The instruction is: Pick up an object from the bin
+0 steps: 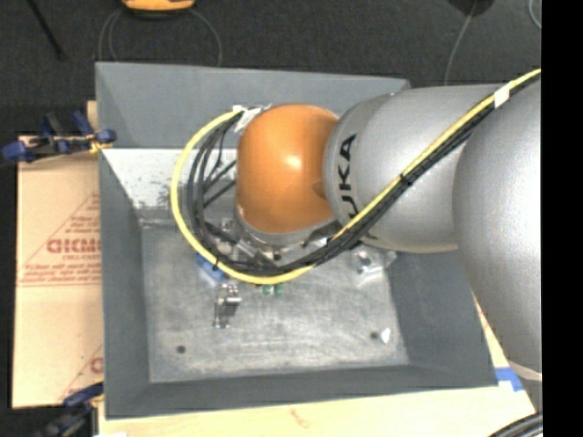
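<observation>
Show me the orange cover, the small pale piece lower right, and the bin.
orange cover (287,167): camera view, its domed top.
small pale piece (383,336): camera view, its middle.
bin (273,349): camera view, bare floor.

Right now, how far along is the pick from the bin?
Done: the arm's wrist is down inside the bin. In hand: nothing visibly lifted; a small metal piece lies just beside it on the floor. Left: grasping and lifting something out.
</observation>
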{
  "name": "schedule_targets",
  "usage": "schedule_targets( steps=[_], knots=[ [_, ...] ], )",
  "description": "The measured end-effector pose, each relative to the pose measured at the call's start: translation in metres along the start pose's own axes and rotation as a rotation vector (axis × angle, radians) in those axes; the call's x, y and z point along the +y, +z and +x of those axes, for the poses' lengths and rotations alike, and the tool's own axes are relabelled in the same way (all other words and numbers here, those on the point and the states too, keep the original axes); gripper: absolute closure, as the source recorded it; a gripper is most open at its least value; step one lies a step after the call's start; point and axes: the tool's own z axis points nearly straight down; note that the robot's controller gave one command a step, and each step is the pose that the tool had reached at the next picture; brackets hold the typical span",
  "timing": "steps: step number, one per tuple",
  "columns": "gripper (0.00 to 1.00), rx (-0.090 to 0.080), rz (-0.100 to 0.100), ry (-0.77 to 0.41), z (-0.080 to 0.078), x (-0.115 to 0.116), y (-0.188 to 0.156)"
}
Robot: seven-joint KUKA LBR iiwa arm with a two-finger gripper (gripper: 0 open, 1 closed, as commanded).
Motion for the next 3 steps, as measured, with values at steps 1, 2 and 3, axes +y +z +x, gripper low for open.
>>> schedule_targets(
  steps=[1,2,3],
  knots=[
    [0.00,-0.014,-0.003,-0.190,-0.0526,-0.0311,0.0862],
    [1.00,-0.012,-0.003,-0.186,-0.0524,-0.0321,0.0882],
    [1.00,-0.013,-0.002,-0.174,-0.0540,-0.0321,0.0880]
  ],
)
